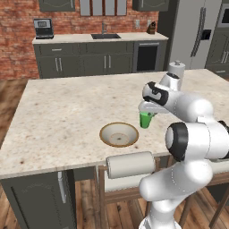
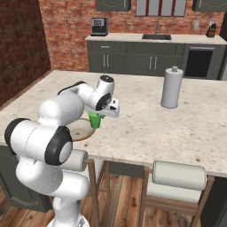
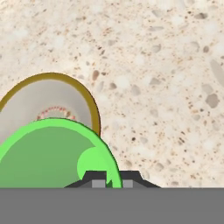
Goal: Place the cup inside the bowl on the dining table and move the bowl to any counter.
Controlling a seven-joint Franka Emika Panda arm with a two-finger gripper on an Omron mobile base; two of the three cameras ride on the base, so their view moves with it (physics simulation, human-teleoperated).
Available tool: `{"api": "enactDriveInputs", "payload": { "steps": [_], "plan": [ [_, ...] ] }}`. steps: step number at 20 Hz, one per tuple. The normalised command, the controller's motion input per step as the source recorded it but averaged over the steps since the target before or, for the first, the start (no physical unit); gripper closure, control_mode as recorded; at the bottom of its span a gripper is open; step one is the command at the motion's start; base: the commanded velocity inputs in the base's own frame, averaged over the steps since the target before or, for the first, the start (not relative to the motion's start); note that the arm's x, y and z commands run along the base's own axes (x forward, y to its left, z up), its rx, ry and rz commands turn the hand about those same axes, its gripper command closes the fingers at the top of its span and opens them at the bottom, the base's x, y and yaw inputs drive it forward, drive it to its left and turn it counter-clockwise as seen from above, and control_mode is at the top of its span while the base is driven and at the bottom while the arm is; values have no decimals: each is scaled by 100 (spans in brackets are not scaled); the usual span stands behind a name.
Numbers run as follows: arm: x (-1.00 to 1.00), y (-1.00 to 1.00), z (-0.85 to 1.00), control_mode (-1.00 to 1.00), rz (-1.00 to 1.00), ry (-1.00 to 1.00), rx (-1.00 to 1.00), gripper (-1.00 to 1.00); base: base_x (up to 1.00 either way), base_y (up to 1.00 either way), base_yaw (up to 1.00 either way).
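Red brick wall (image 1: 18, 40) stands at the back, with a long counter (image 1: 80, 39) and dark cabinets below it. My big speckled desk (image 1: 67, 112) fills the middle of the room. A tall white paper roll (image 2: 171, 88) stands on it, well away from my arm. The wide white bowl with a brown rim (image 1: 119, 134) sits on the desk near the front edge. My end effector (image 1: 146, 112) is pinched shut on the rim of the small green cup (image 1: 145, 120). I hold the cup up off the desk, just beside the bowl.
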Motion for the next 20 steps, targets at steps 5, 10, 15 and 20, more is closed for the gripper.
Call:
{"api": "enactDriveInputs", "payload": {
  "steps": [5,10,15,20],
  "plan": [
    [0,38,4,-100,0,-1,0,100,0,0,0],
    [0,33,3,-100,0,0,0,100,0,0,0],
    [0,29,1,-100,0,0,0,100,0,0,0],
    [0,32,1,-100,0,0,0,100,0,0,0]
  ]
}}
